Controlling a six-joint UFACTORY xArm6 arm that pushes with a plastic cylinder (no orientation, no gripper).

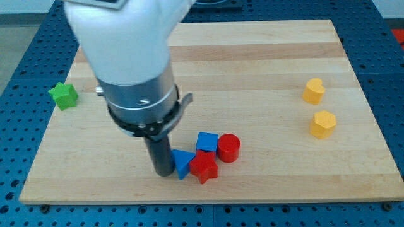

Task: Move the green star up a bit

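— Wooden desk on a blue pegboard; where do we find our green star?

— At the desk's left edge, partly off the wood. Our tip sits well apart, touching the blue triangle beside the red star, blue cube and red cylinder.

— And the tool?

— We carry none, so nothing is held.

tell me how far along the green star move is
Nothing looks done yet: the green star sits at the board's left edge, untouched. In hand: my tip rests beside the blue triangle, far from the star. Left: travel over to the star and push it up.
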